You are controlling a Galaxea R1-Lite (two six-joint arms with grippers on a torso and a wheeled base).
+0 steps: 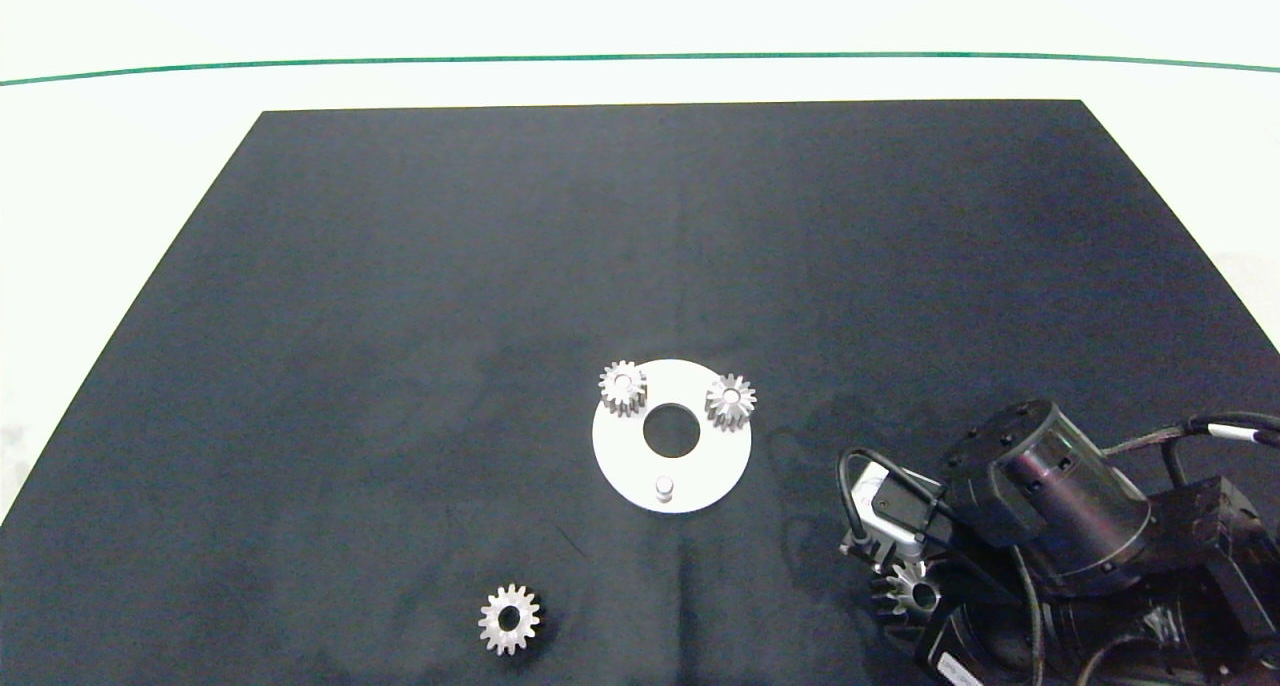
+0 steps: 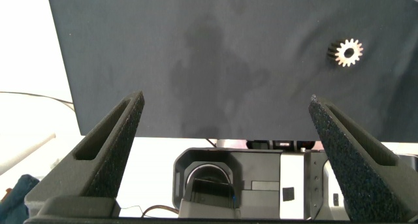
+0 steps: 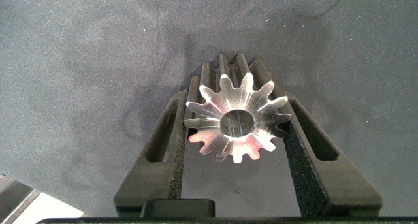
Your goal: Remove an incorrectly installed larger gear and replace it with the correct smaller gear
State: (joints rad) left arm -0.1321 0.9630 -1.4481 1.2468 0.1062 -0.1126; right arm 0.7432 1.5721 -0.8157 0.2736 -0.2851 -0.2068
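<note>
No text, label, brand, number or sign can be read anywhere here; the small white patches on the arm's cable and housing are too small to make out.

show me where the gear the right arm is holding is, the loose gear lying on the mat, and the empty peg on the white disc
larger gear (image 3: 236, 123), right wrist view, shiny face beside centre hole.
smaller gear (image 1: 509, 619), head view, toothed ring beside its hole.
empty peg (image 1: 663, 486), head view, its top.

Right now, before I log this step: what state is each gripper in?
Left gripper: open, empty, off the black mat's edge.
Right gripper: shut on the shiny star-toothed metal gear, above the mat.
</note>
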